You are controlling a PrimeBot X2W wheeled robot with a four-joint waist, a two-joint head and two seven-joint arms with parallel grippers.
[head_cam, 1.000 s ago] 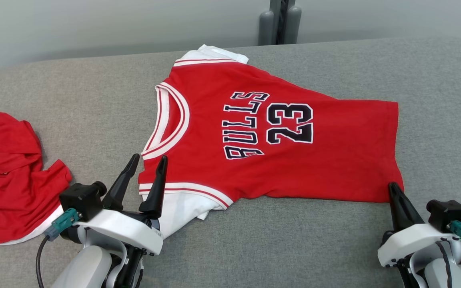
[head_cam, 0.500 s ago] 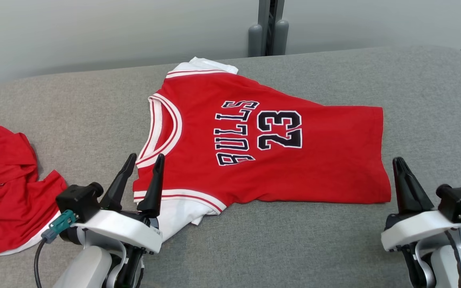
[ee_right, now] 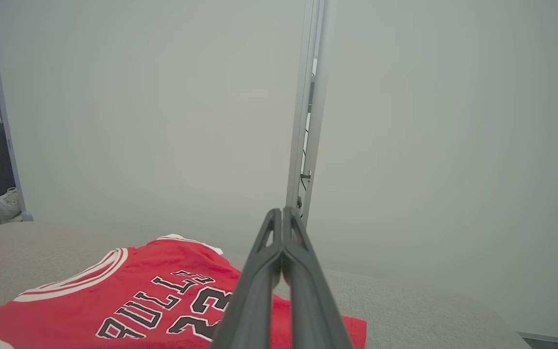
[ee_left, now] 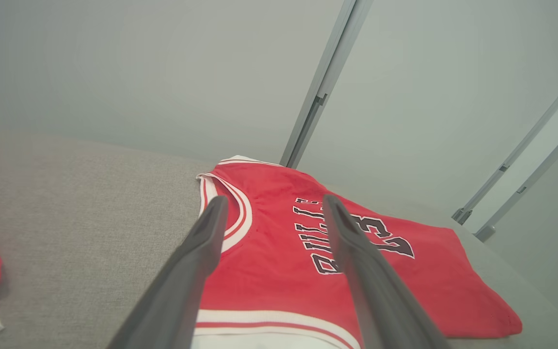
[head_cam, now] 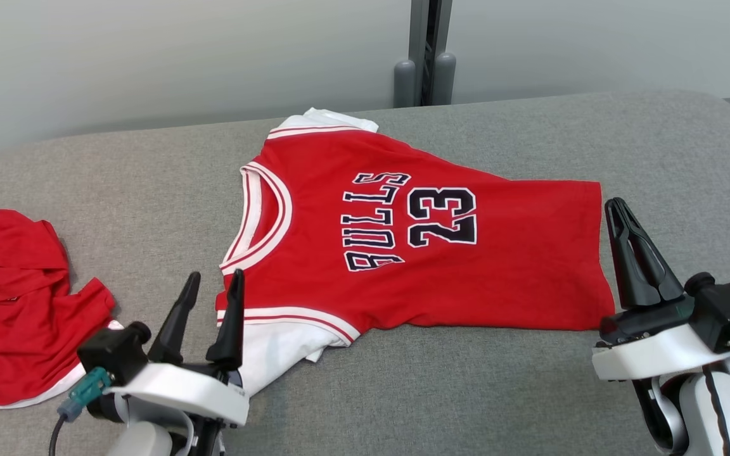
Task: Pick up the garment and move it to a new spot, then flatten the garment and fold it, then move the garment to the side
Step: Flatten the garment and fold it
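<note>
Left gripper [head_cam: 215,275] spread wide at the near sleeve of the jersey [head_cam: 428,253]; right gripper [head_cam: 616,206] pinched closed, empty, beside the hem.
Print-up on the grey padded surface [head_cam: 466,392], white near sleeve rumpled, with a second red garment [head_cam: 16,304] well apart. Risk: a pull from the left alone would skew the cloth, since the right fingers must part before taking the hem.

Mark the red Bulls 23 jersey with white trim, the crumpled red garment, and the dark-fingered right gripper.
red Bulls 23 jersey [head_cam: 517,278]: head view, plain red cloth between number and hem.
crumpled red garment [head_cam: 16,316]: head view, middle of the heap.
right gripper [head_cam: 615,204]: head view, tips of its shut fingers.
</note>
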